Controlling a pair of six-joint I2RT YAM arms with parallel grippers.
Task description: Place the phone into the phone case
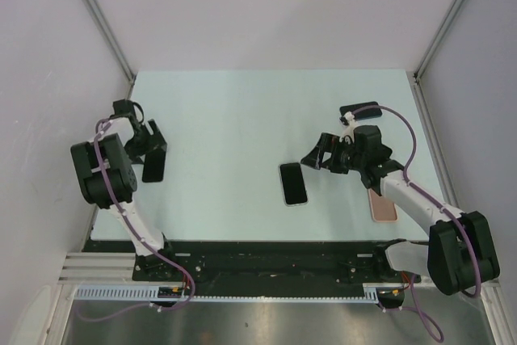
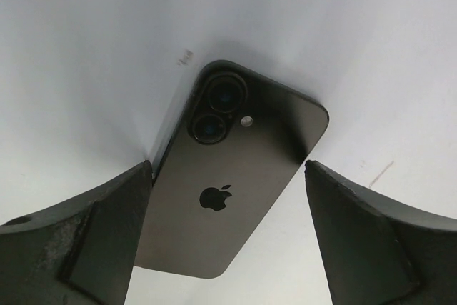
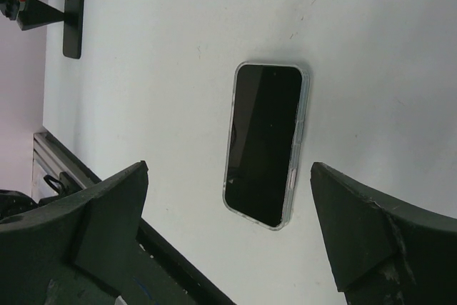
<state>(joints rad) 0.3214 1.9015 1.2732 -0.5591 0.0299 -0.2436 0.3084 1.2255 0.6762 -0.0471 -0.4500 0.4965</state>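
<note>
**Item 1. Left claw** (image 2: 228, 169): released, jaws spread wide, nothing gripped. It hangs low over the phone (image 2: 246, 141) with a finger along each long side. I read that stance as the set-up for a pinch across the width. One finger overlaps the phone's edge in the wrist view, and I cannot tell whether it touches.

**Item 2. Phone:** black, flat on the tabletop (image 1: 234, 119) at the far left. It lies back up, twin lenses and logo showing. The screen side is down and unseen, and one lower corner is hidden behind the finger.

**Item 3. Phone case** (image 3: 264, 144): flat at mid-tabletop, well apart from the phone. It has a clear rim around a dark face. I cannot tell whether that dark face is the case's own back or something already seated in it. If it is empty, lying flat would suit pressing the phone down into it.

**Item 4. Right claw** (image 3: 230, 167): released, jaws at full spread, empty. It hovers over the case with a finger on either side. I judge it is placed to steady the case.

**Item 5. Pink flat piece** (image 1: 382, 208): on the right of the tabletop, partly covered by the right arm. It could be a spare case or a handset; I cannot say which.
</note>
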